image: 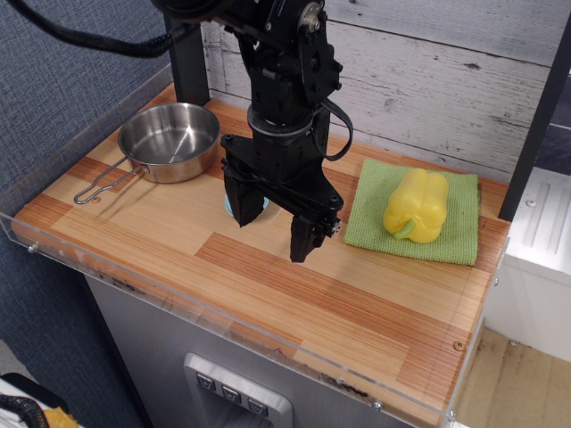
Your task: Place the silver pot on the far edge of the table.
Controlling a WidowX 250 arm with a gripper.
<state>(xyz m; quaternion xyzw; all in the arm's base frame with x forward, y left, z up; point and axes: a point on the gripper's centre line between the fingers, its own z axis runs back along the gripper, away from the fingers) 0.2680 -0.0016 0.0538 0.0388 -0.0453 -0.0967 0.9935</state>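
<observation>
A striped wooden counter (294,294) edged with clear acrylic carries the scene, its far side against a whitewashed plank wall. Above its middle hangs a black robot arm whose end effector (272,223) points down with its two fingers spread wide and nothing between them. The silver pot (169,141) sits at the far left corner, upright and empty, its wire loop handle (105,183) trailing toward the near left edge. It appears already close to the far edge, so little travel seems left. A green cloth (415,211) lies at the right with a yellow pepper (416,206) on it, well apart from the pot. A small pale blue object (246,207) peeks out behind the fingers, too hidden to identify. The risks, as judged from here: a pinch on the pot's thin, shiny rim could slip, the long handle could swing the pot or catch the acrylic rim, and a descent straight down would strike the blue object.
</observation>
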